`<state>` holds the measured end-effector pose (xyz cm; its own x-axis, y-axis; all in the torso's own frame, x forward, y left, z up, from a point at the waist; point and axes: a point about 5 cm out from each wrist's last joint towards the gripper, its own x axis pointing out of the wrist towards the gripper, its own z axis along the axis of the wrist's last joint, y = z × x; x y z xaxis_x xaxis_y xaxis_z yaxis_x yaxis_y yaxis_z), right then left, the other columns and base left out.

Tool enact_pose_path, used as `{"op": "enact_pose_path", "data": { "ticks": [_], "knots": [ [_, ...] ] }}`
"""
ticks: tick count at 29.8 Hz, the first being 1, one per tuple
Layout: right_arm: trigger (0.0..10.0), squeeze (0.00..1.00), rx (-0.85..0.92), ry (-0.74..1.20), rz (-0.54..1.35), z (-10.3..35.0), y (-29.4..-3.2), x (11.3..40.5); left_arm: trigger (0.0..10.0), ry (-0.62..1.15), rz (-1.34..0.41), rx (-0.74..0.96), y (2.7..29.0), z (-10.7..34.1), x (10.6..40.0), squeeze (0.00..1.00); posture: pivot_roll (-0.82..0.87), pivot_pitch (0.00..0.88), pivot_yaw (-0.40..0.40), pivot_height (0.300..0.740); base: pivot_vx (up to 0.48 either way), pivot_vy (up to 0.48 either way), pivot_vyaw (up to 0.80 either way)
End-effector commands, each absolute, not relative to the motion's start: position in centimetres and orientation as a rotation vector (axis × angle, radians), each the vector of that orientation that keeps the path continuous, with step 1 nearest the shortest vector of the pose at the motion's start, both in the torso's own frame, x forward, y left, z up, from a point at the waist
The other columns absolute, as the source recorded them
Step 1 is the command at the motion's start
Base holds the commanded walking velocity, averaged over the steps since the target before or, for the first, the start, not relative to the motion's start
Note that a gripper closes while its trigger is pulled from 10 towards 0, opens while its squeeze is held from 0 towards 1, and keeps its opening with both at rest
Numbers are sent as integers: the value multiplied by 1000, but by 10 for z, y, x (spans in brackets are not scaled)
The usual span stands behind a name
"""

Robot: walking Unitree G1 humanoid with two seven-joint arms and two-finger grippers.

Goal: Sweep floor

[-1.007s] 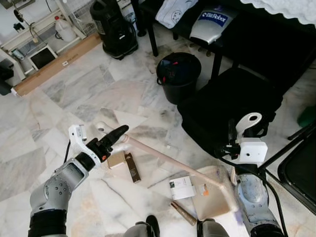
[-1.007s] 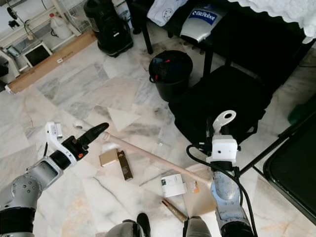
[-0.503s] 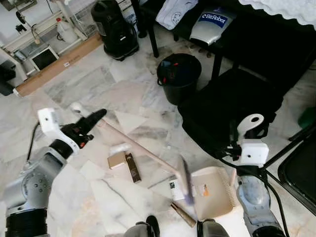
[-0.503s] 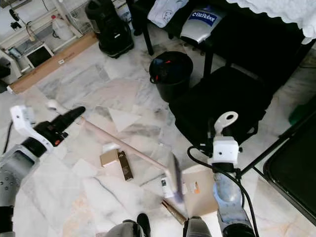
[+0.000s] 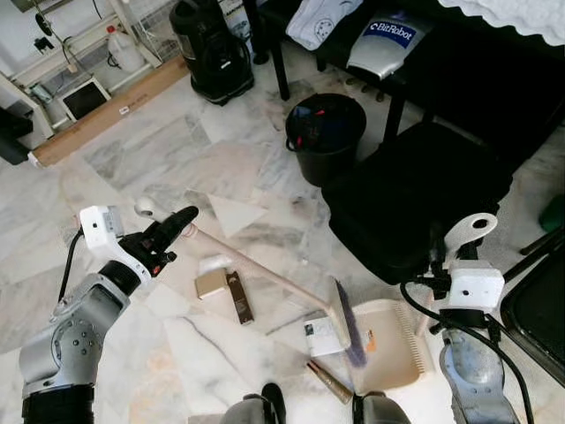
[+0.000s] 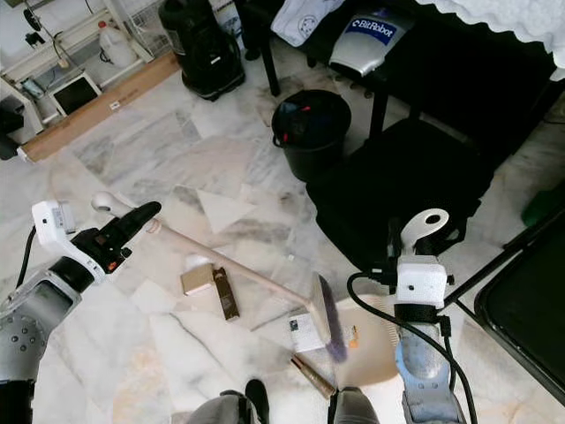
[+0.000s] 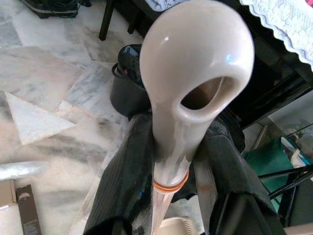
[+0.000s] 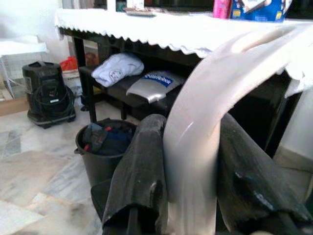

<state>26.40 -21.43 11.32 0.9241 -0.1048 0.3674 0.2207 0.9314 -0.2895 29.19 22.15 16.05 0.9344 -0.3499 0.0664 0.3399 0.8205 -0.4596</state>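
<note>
A: Jaw status? Left gripper (image 5: 181, 218) is clamped on the broom handle (image 5: 256, 269); right gripper (image 8: 188, 171) is clamped on the dustpan's handle (image 5: 468, 228).

B: Confirmed. The broom head (image 5: 346, 320) is blurred at lower centre, at the dustpan (image 5: 388, 349) mouth. A bin (image 5: 325, 137) stands at upper centre and cartons (image 5: 222, 287) lie left of centre.

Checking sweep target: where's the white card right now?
On the floor in the left eye view, the white card touches the broom head's left side, just left of the dustpan.

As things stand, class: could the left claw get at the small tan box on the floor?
Probably not: the left claw is shut on the broom handle, though the tan box lies nearby.
</note>
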Motion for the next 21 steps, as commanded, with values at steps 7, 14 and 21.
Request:
{"op": "enact_pose_path", "data": {
  "ticks": [7,14,21],
  "knots": [
    [10000,0,-362,-383,-167,127,-212,256,10000,0,-332,-484,225,156,287,0,-41,259,176,740,0,0,0],
    [10000,0,-344,-317,-142,109,-204,256,10000,18,-332,-442,230,156,284,0,-26,269,180,740,0,0,0],
    [10000,0,-350,-262,-134,95,-202,255,10000,46,-334,-397,234,154,279,0,-2,283,190,740,0,0,0]
  ]
}}
